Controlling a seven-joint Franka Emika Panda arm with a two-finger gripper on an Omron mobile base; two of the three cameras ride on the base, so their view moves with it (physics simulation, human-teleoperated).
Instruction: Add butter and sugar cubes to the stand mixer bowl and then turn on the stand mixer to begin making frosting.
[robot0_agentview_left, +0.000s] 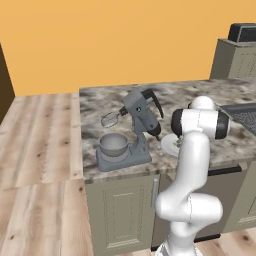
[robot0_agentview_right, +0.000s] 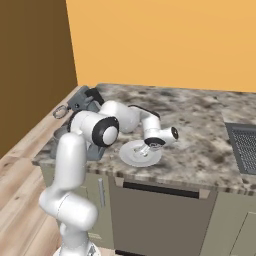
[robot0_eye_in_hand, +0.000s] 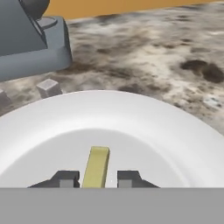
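The gripper (robot0_eye_in_hand: 95, 179) is reaching down onto the white plate (robot0_eye_in_hand: 175, 131), its two fingertips (robot0_eye_in_hand: 65, 178) sitting close on either side of the yellow butter stick (robot0_eye_in_hand: 97, 166), open around it, with a gap showing between the butter and the right finger. The mixer (robot0_agentview_left: 137, 125) is standing left of the plate on the counter (robot0_agentview_left: 100, 100), head tilted back, with the empty bowl (robot0_agentview_left: 113, 144) on its base. A small grey sugar cube (robot0_eye_in_hand: 48, 87) is lying on the counter between plate and mixer base.
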